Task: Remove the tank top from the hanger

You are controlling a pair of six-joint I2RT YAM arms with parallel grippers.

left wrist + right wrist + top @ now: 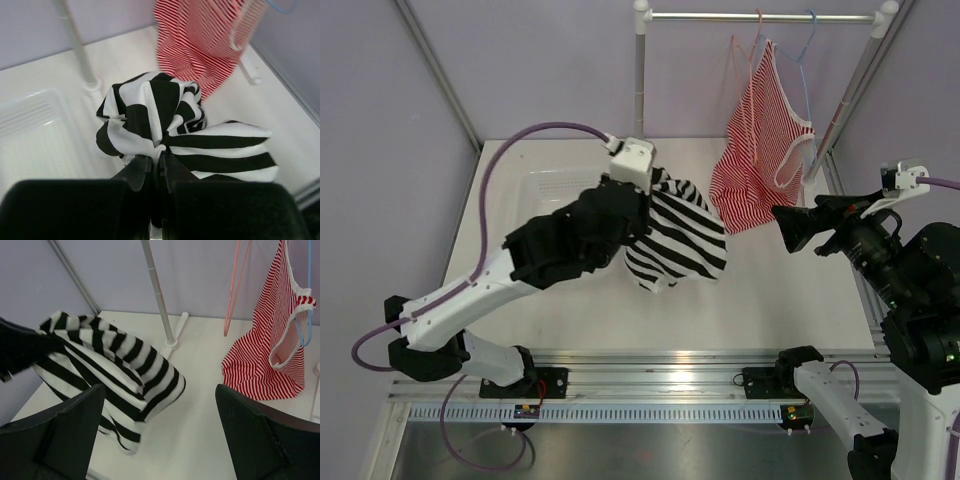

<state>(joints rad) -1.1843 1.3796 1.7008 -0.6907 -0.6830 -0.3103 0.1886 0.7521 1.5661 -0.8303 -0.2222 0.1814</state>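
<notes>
While the left gripper (156, 159) is clamped tight on a bunched fold of the tank top (680, 240), the garment hangs off it in a crumpled wad at mid-frame in the top view. It is fully off the hanger (231, 292). The left wrist view shows both fingers (140, 170) pressed together, with striped cloth squeezed between them and spilling up and right. Can't tell if the lower edge of the top touches the table (770, 290).

The pink hanger is bare and hooked on the rail (720, 16) at the upper right of the top view, well apart from the tank top. Just right of it on the same rail hangs a red striped top (760, 150) on a blue hanger (807, 60).

The right gripper (785, 225) is at the right-middle of the frame, pointing left toward the tank top. Its jaws are spread wide and hold nothing. In the right wrist view both dark fingers (75, 430) sit in the bottom corners, with the striped wad at left-centre between and beyond them, not touching.

A clear plastic tray (545, 190) sits on the table at the left, behind the left arm.
</notes>
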